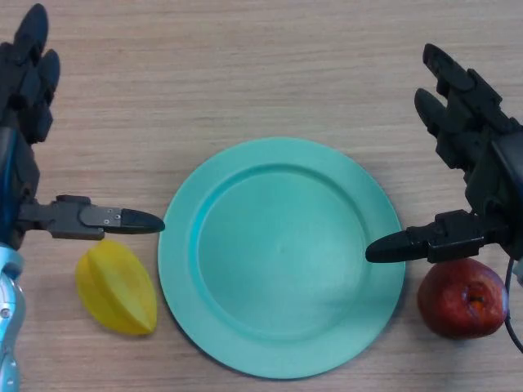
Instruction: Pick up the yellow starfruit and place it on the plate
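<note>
Starfruit lies on table just below left hand thumb, long axis diagonal, fingers spread, holding nothing; left nearer than right hand, plate just beside the fruit.

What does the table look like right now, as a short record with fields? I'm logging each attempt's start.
starfruit: yellow, on the table left of the plate, not held
plate: teal, centre, nothing on it
red fruit: right of the plate, on the table
left hand: open, thumb above the starfruit
right hand: open, thumb over the plate's right edge
table: light wood
</note>
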Motion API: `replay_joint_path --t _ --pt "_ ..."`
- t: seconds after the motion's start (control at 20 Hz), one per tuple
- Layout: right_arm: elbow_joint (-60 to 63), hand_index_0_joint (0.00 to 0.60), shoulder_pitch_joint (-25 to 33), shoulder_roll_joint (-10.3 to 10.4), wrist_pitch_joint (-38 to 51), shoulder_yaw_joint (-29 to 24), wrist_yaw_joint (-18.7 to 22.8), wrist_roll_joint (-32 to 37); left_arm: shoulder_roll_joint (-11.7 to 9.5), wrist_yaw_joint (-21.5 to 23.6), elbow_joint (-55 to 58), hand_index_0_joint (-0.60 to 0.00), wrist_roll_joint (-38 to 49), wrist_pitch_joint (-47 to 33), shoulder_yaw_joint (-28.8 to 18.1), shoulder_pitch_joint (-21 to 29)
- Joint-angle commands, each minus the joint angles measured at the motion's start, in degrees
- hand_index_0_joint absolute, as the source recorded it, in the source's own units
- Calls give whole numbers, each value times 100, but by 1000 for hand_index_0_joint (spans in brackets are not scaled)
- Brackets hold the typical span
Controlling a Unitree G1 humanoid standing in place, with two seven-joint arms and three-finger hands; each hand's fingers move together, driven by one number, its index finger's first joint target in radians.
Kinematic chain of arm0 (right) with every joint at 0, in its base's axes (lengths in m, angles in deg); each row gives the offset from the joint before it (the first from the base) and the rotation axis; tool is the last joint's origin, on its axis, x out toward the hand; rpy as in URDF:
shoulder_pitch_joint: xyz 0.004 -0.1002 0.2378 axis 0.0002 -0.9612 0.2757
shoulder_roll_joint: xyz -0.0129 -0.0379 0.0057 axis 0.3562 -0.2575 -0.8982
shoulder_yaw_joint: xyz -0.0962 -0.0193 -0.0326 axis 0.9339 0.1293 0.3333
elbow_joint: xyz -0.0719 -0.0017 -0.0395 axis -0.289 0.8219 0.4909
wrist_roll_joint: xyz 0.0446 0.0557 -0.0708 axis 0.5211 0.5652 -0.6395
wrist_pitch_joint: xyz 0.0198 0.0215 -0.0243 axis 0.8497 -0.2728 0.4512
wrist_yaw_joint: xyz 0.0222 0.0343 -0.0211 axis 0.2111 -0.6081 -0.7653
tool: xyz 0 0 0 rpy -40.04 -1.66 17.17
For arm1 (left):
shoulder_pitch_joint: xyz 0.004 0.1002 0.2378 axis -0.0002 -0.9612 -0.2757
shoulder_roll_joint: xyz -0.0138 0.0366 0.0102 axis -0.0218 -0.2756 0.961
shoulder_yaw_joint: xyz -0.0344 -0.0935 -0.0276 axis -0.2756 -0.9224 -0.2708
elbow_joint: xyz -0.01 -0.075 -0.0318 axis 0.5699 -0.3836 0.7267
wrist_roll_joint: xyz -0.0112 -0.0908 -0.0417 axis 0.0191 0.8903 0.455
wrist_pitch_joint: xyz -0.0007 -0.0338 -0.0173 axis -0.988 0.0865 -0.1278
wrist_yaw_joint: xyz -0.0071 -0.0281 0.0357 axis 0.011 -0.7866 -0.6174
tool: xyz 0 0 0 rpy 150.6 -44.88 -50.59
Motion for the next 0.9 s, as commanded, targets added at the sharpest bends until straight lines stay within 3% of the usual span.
replay_joint_path --t 0.05,0.5,0.6,0.8,0.9 --pt "-315 0 153 -126 828 -136 -66 -9 -239 -3 291 0 34 -811 -270 121" --pt "-403 0 201 -78 699 -50 58 -70 -173 -124 885 0 -239 -550 -417 -279" --pt "-416 0 210 -67 704 -26 63 -89 -68 -327 1264 0 -465 -302 -464 -623" --pt "-398 0 235 -55 679 6 19 -115 241 -1145 1772 0 -818 31 -592 -1438" --pt "-375 0 270 -51 691 8 35 -96 417 -1201 1756 0 -906 -47 -711 -1732"
